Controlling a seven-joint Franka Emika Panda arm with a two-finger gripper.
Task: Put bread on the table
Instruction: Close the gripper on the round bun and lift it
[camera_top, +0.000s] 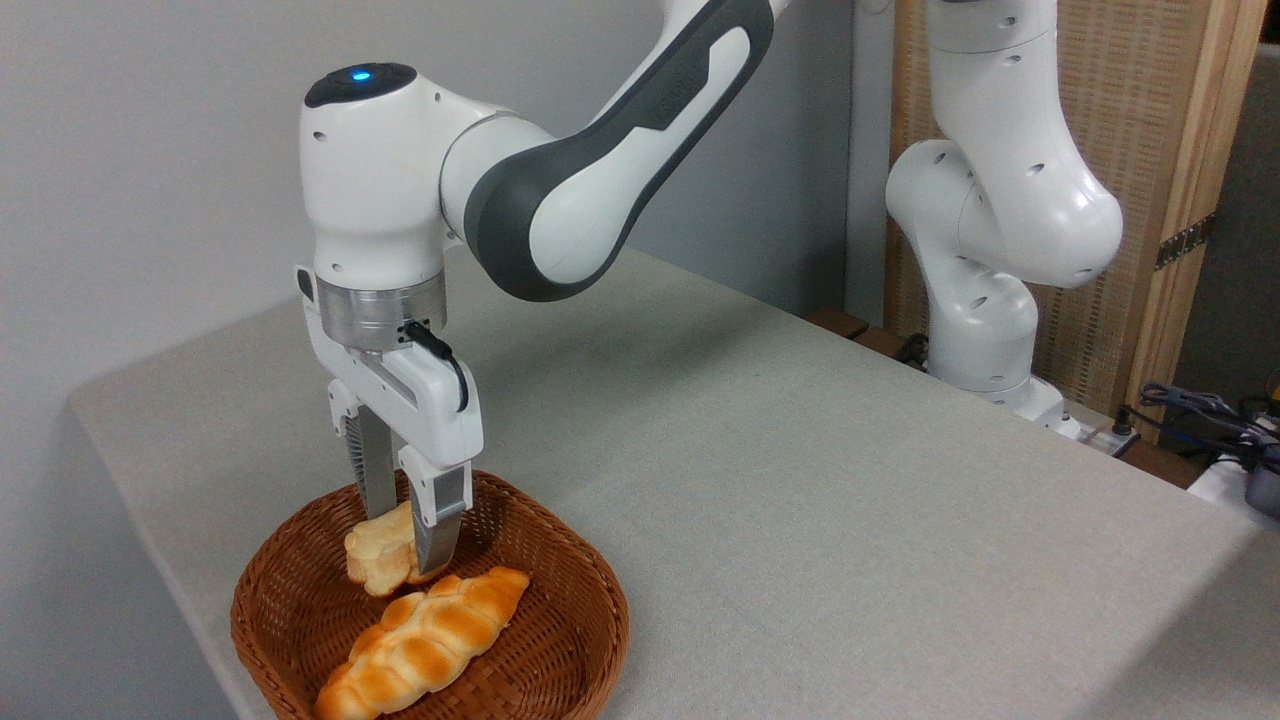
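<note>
My gripper (405, 545) points straight down into the basket (560, 640), which sits at the near left corner of the table (800, 480). My two fingers are wide open around the bun (375, 555), one on each side of it. The bun is tilted up on edge between them, its pale face and scalloped rim turned toward the camera, though I cannot tell for sure whether its lower edge touches the weave.

Taking the bun as the centre of the clock, the braided loaf (425, 640) lies at about five o'clock, just beside it, stretching diagonally across the basket floor toward the near rim. I cannot tell whether the loaf's upper end touches the bun. The bare cloth of the table spreads out from about one to four o'clock.

My arm (590, 170) rises from the wrist toward two o'clock, and my base (985, 320) stands at the far right edge of the table, in front of a wooden screen (1150, 180).
</note>
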